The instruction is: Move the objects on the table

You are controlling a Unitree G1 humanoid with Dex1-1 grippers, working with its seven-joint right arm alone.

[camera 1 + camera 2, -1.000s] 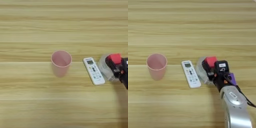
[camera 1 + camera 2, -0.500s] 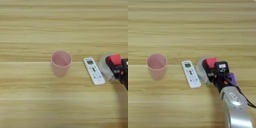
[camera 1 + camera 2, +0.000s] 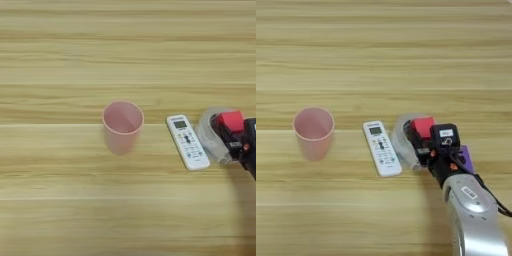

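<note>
My right gripper (image 3: 421,136) reaches in from the bottom right on its silver forearm (image 3: 473,210), and its black fingers (image 3: 409,133) are shut on the small red cube (image 3: 422,126). The cube is held over the wide roll of clear tape (image 3: 402,141), which lies on the table (image 3: 381,60) partly hidden by the gripper. The slim white remote control (image 3: 382,148) lies flat just left of the tape, its small screen at the far end. In the left eye view the cube (image 3: 231,121), tape (image 3: 210,135) and remote (image 3: 187,142) sit near the right edge.
A pink plastic cup (image 3: 314,131) stands upright and open to the left of the remote, a hand's width away. A purple part (image 3: 465,158) shows on the gripper's right side.
</note>
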